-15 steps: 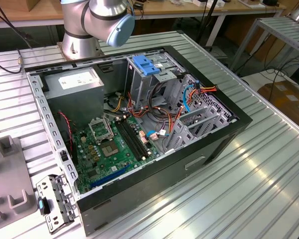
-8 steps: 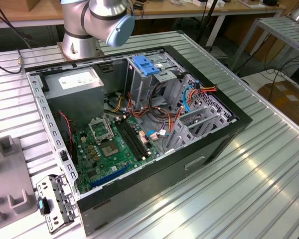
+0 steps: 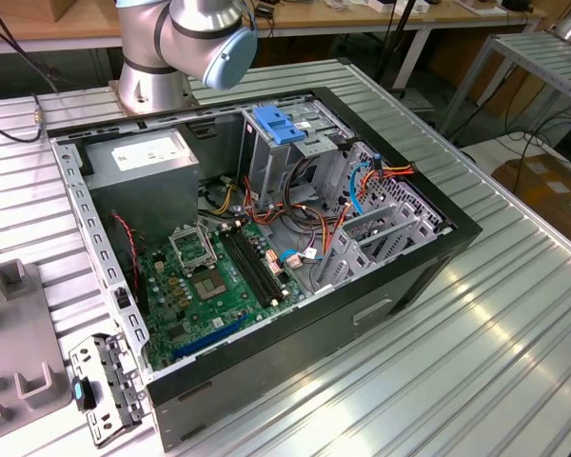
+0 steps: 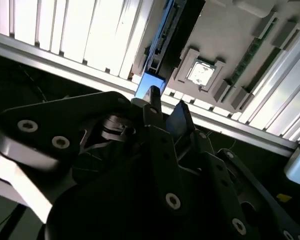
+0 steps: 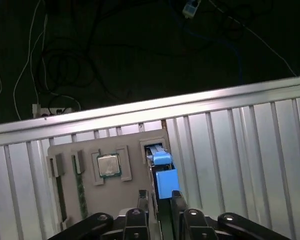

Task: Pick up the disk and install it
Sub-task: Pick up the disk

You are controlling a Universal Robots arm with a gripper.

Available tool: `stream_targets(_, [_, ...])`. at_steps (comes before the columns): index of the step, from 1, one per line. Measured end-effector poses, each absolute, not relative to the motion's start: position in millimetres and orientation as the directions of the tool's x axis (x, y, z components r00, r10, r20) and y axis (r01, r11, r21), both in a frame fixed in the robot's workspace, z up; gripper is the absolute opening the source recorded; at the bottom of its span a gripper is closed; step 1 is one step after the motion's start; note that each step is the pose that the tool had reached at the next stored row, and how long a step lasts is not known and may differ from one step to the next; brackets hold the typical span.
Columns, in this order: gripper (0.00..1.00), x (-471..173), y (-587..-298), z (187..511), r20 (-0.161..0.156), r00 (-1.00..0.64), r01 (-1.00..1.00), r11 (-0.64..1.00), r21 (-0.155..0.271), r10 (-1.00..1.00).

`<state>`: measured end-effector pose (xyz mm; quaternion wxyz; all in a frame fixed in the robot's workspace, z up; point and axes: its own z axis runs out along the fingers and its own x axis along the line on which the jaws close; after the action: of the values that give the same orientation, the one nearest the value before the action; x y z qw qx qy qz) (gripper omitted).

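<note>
- worktop [image 3: 514, 362]: shiny ribbed aluminium slats; a dropped part would probably skid along the grooves and get scuffed
- computer case [image 3: 409, 290]: lies open on its side, well apart from the pick-up spot; loose orange and red cables [image 3: 266, 214] cross the inside near the drive cage [image 3: 381, 233], so a disk coming in tilted could snag them or catch the cage edge
- arm [image 3: 186, 38]: base sits just behind the case in the exterior view; the long carry between plate and case gives a weakly held part more chance to slip
- fixture plate [image 5: 90, 200]: grey, sits on the slats and holds parts in pockets; the slot walls look tight, so a pull off-vertical could bind the disk and drag the plate if it isn't fixed down
- gripper [image 5: 160, 202]: hovers above the plate, lined up over the slot; jaws a little apart with a narrow gap, nothing held; the gap looks barely wider than the disk's edge, so a small sideways error would likely put a fingertip on top of it instead of beside it
- disk [image 5: 160, 158]: stands on edge in the plate's slot, blue rail up, right under the jaws, not yet lifted; the blue plastic probably flexes, so a grip there could slip or twist
- processor chip [image 5: 109, 165]: in the pocket just beside the slot; a stray jaw could knock it
</note>
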<state>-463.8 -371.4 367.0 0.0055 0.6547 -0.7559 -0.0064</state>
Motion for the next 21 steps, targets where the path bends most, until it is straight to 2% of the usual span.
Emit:
stream_targets(2, [0.36, -463.8, -371.4, 364.6, 0.000, -0.103, -0.995, 0.103, 0.017, -0.995])
stream_targets(5, [0.54, -465.1, -371.4, 358.3, -0.002, -0.087, -0.996, 0.087, 0.017, -0.996])
stream_targets(21, [0.54, -467.0, -371.3, 326.9, -0.010, -0.081, -0.997, 0.081, 0.018, -0.997])
